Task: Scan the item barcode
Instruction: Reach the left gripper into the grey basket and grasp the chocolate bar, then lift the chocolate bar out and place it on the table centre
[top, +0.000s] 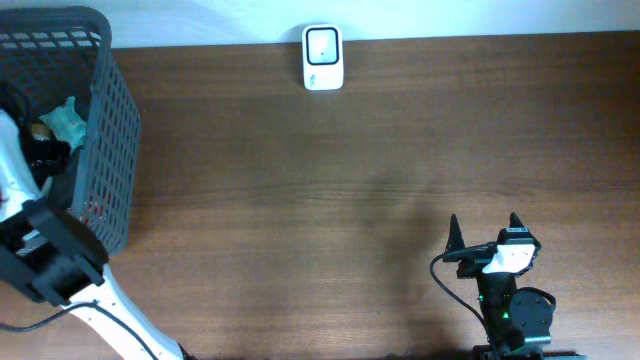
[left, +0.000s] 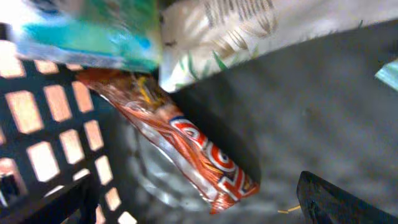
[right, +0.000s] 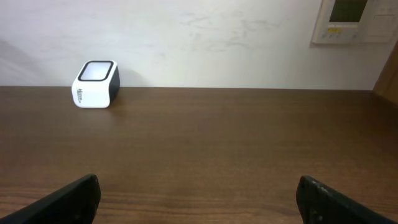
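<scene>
Left jaws, wide open and empty, hang over an orange snack packet (left: 180, 143) in the basket (top: 115, 150) at nine o'clock; best gripped across its narrow width, barcode unobscured for the twelve-o'clock scanner (top: 322, 58). Right jaws idle, open, empty.

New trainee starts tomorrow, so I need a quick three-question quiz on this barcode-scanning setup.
1. True or false: the left gripper hangs inside the dark grey plastic mesh basket.
2. Fill in: the right gripper has its jaws ____.
3. Where is the small white box-shaped scanner? A) at the brown wooden table's far edge B) in the basket C) between the right gripper's fingers
Key: 1 true; 2 open; 3 A.
</scene>
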